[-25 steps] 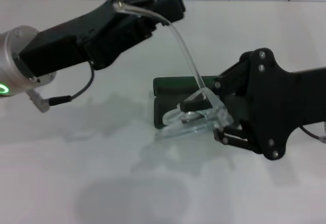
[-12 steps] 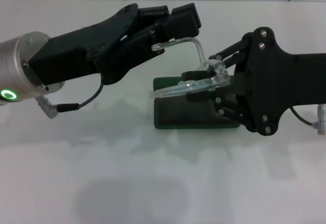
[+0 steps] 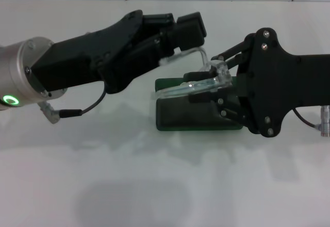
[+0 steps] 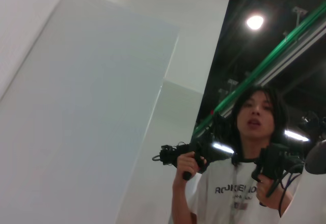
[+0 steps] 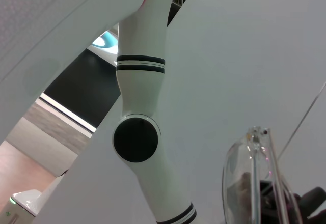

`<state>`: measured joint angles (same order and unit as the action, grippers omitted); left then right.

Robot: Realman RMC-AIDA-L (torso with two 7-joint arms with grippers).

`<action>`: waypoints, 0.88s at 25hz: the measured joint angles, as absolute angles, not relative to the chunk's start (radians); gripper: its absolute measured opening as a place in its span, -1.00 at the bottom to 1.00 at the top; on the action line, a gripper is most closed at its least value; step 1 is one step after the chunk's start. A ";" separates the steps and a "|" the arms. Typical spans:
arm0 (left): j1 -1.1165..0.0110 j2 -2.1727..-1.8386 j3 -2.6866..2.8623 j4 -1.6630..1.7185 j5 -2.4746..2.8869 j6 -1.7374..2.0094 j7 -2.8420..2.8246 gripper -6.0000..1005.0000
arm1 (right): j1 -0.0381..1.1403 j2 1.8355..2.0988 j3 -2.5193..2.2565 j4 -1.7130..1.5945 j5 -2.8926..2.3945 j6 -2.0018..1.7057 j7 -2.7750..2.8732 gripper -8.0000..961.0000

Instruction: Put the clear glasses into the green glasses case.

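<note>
The right end effector holds one clear glasses [image 3: 193,86] above one green glasses case [image 3: 198,117].

Clear glasses [image 3: 198,85] colourless; green glasses case [image 3: 198,114] dark green, grey lining; table [image 3: 154,185] white.

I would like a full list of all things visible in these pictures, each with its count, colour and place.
clear glasses: one, transparent, held in the air above the case, in the right gripper.
green glasses case: one, dark green with dark lining, lying open on the table, under the glasses.
table: one, white, beneath everything.
person: one, white shirt, holding black controllers, seen in the left wrist view only.
left gripper: one, black, at one glasses arm, fingers closed beside it.
right gripper: one, black, gripping the glasses front, over the case.
</note>
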<state>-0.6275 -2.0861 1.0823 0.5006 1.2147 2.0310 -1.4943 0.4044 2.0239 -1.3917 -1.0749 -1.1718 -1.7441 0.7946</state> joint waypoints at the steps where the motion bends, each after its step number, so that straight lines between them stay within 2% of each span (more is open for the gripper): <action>1: -0.628 -2.086 1.087 0.501 1.215 2.031 -1.493 -0.82 | 0.404 2.024 -1.392 -1.074 -1.171 -1.743 0.795 -0.74; 22: -0.627 -2.085 1.089 0.493 1.214 2.031 -1.471 -0.82 | 0.405 2.023 -1.394 -1.049 -1.152 -1.727 0.784 -0.74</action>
<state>-0.6273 -2.0849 1.0892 0.4931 1.2139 2.0307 -1.4707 0.4049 2.0233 -1.3936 -1.0492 -1.1519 -1.7267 0.7838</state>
